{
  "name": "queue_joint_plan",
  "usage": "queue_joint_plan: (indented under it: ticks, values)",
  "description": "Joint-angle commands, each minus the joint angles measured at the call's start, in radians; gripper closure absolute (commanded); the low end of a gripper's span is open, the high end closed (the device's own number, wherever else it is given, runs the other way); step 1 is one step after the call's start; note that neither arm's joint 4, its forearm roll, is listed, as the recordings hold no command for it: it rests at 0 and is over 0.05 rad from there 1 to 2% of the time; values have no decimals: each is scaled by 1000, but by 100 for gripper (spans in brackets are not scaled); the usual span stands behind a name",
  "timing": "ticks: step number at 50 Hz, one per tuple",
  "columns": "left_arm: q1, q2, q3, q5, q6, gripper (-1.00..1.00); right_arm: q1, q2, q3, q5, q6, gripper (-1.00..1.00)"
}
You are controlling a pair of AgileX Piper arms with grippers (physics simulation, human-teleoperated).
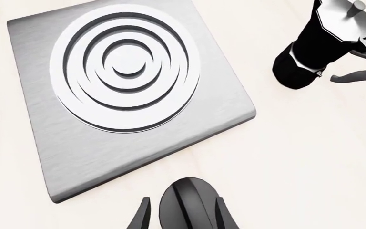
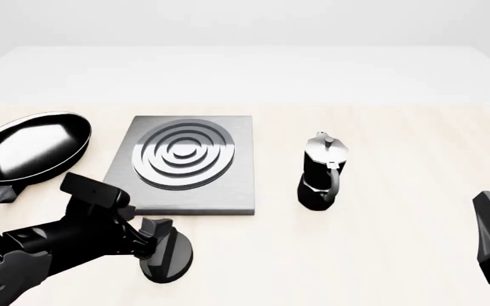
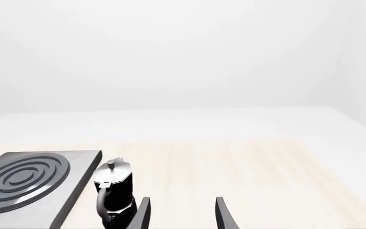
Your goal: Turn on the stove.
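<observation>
a simulated tabletop seen from the front. the stove (image 2: 185, 167), a flat grey metal slab with a ringed burner (image 2: 184, 155), lies left of centre. a black frying pan (image 2: 30, 148) sits at its 9 o'clock, a moka pot (image 2: 321, 173) at its 3 o'clock. just off the stove's near edge, at 6 o'clock, sits a small black knob (image 2: 166, 255). the left gripper (image 1: 181, 217) has its fingers either side of the knob's ridge, apparently closed around it, though contact is hard to confirm. the right gripper (image 3: 181, 214) hangs parted and empty, well apart at 4 o'clock. the grasp looks made; turning the knob likely remains.
</observation>
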Motion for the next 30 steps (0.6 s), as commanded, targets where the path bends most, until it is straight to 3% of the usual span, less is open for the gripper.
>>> queue_joint_plan:
  ticks: [1, 30]
  values:
    - [-16, 54, 2, -43, -41, -100, 3, 0, 1, 6, 5, -100]
    - [-19, 245, 47, -218, -78, -100, 5, 0, 1, 9, 14, -100]
